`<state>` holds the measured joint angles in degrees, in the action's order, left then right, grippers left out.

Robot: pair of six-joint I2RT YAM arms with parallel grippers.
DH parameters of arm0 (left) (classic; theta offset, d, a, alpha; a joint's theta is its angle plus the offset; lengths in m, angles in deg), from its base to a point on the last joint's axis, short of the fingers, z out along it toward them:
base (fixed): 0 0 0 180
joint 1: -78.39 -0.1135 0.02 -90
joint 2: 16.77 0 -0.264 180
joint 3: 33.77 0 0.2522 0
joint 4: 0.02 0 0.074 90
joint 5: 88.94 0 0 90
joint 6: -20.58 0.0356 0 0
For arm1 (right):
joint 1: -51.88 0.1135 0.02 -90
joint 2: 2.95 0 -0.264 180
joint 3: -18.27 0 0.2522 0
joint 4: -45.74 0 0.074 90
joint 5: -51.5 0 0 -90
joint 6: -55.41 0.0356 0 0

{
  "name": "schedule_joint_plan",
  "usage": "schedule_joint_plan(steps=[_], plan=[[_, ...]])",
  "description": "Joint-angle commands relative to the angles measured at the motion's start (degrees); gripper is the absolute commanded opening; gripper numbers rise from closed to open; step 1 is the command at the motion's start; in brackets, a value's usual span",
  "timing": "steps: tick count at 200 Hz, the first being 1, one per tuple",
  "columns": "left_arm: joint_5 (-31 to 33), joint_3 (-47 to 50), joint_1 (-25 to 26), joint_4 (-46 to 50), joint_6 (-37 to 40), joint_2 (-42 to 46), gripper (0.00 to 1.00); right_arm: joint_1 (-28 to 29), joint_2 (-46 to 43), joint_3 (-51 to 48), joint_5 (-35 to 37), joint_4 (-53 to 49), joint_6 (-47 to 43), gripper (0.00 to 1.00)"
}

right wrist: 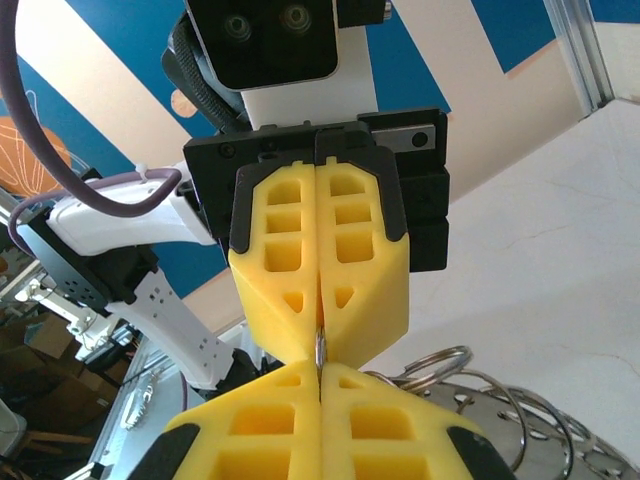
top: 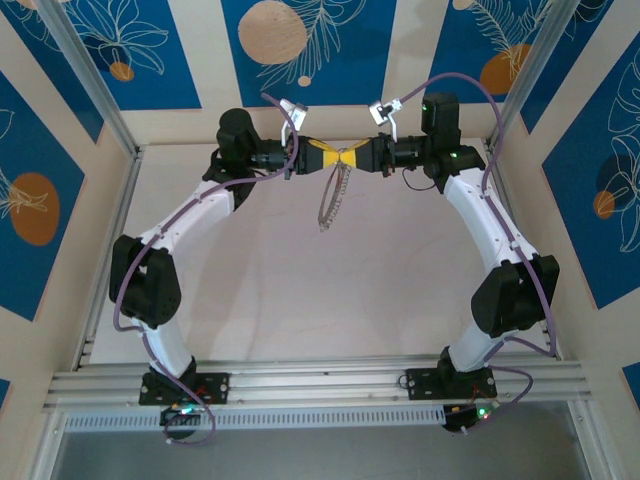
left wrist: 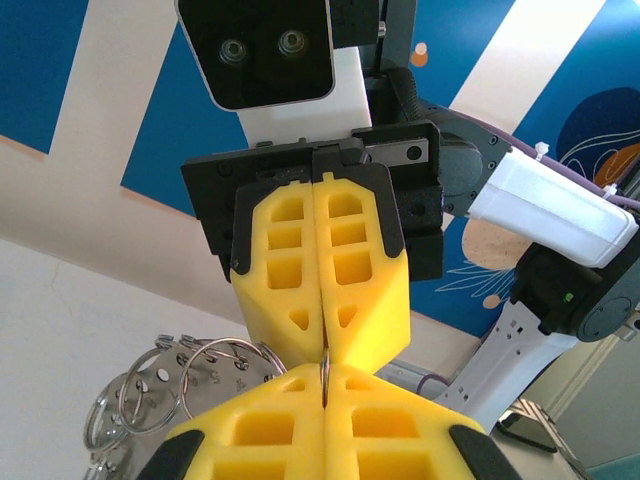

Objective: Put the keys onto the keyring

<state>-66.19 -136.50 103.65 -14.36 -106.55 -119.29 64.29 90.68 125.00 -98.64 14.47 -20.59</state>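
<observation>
My two grippers meet tip to tip above the back middle of the table. The left gripper (top: 334,156) and the right gripper (top: 353,157) are both shut on the top of the keyring (top: 333,205), a thin hoop that hangs down between them. A short piece of its wire (left wrist: 325,366) shows in the seam where the yellow fingers (left wrist: 270,420) of the left gripper (left wrist: 325,378) face the right gripper. The right wrist view has the same wire (right wrist: 319,347) at the right gripper (right wrist: 320,368). The keys are in view.
Small silver split rings with perforated metal tags (left wrist: 219,374) hang beside the jaws, also tags (right wrist: 520,440) in the right wrist view. The pale table (top: 300,290) is bounded by an aluminium rail (top: 320,380) in front and by blue-patterned walls.
</observation>
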Motion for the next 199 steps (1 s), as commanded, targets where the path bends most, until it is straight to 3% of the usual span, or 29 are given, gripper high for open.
schedule_joint_plan(steps=[1, 17, 48, 79, 111, 151, 199], plan=[[1.1, 0.3, 0.5, -3.4, 0.3, 0.8, 0.00, 0.3, -3.7, -0.7, 1.9, 1.4, 1.5, 0.23], [3.4, 2.1, 0.6, -6.1, -1.6, 1.5, 0.00, -0.4, -7.1, -4.1, 4.6, 5.0, 3.4, 0.33], [7.3, 6.4, 0.8, -14.8, -8.2, 3.3, 0.00, -2.2, -14.9, -14.5, 11.8, 14.9, 9.6, 0.37], [11.2, 11.0, 1.3, -20.2, -11.5, 5.9, 0.00, -1.6, -23.9, -27.6, 27.0, 24.7, 14.9, 0.39], [14.5, 14.5, 1.9, -25.3, -14.5, 8.1, 0.00, 1.5, -29.9, -36.9, 39.6, 29.4, 14.3, 0.42], [17.1, 17.0, 2.0, -33.9, -21.5, 8.2, 0.00, 6.7, -31.4, -42.1, 46.7, 33.6, 11.3, 0.43], [18.5, 18.1, 3.2, -32.0, -20.4, 10.2, 0.00, 12.8, -30.9, -42.5, 51.4, 35.8, 7.2, 0.45]])
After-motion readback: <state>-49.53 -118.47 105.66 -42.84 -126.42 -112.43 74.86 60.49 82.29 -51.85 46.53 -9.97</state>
